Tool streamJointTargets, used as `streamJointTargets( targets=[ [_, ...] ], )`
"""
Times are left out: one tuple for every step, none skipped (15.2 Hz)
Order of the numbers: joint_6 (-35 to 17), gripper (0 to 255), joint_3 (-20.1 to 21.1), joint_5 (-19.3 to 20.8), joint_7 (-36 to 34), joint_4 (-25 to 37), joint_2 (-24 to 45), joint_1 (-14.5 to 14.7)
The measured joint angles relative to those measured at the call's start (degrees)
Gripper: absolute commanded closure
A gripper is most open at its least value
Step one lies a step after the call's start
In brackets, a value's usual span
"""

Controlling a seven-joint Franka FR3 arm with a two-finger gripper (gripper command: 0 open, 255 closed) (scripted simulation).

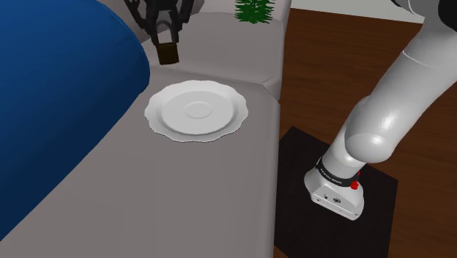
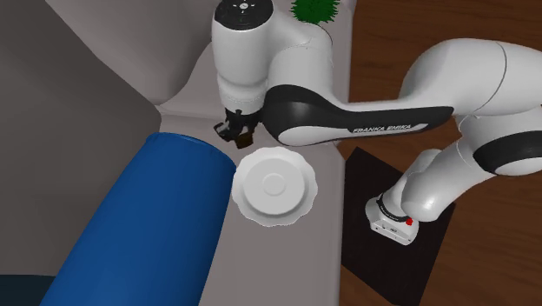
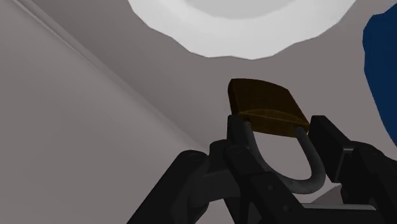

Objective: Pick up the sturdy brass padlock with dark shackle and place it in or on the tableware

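A grey surface (image 1: 183, 190) (image 2: 278, 261) runs from near to far, and on its left lies a big blue cushion (image 1: 51, 95) (image 2: 139, 226) (image 3: 382, 63) shaped like a roll. The white arm (image 1: 395, 95) (image 2: 347, 122) rises from the right and reaches over to the far left; one link bears the words "FRANKA EMIKA" in the second exterior view. A black band near the arm's base carries small writing that cannot be read. To the right of the grey surface is a brown wooden floor (image 1: 344, 59) (image 2: 391, 35), where the arm's black stand (image 1: 307, 234) (image 2: 365, 261) sits. A white plate (image 1: 220, 110) (image 2: 274, 185) (image 3: 242, 25) with a wavy rim lies flat on the grey surface, just right of the cushion. A small green plant (image 1: 254, 10) (image 2: 317, 10) stands at the far edge. The black claw (image 1: 168, 40) (image 2: 236, 130) (image 3: 280, 137) hangs beyond the plate's far left side, beside the cushion, and is pinching the padlock (image 1: 168, 53) (image 2: 244, 138) (image 3: 267, 105) by its dark grey curved shackle. The padlock's brown body sticks out past the fingertips, near the plate's rim but apart from it.
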State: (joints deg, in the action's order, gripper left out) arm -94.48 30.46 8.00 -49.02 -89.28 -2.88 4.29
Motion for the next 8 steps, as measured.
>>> streamJointTargets(
  targets=[
    [-0.32, 255, 0.13, -0.80, -0.36, -1.81, -1.66, 0.20],
    [0.11, 255, 0.38, -1.62, -0.90, -2.96, -3.38, 0.55],
    [-0.32, 255, 0.18, -2.83, -0.83, -5.40, -5.76, 0.70],
    [0.22, 255, 0.14, -3.61, -0.87, -6.20, -7.30, 0.92],
    [0.50, 255, 0.12, -4.61, -1.11, -7.78, -9.37, 1.29],
    [0.85, 255, 0.28, -5.41, -1.56, -8.96, -11.07, 1.74],
    [1.49, 255, 0.61, -6.12, -2.26, -9.68, -12.54, 2.25],
    [1.90, 255, 0.37, -7.05, -2.21, -11.02, -14.50, 2.65]
  ],
)
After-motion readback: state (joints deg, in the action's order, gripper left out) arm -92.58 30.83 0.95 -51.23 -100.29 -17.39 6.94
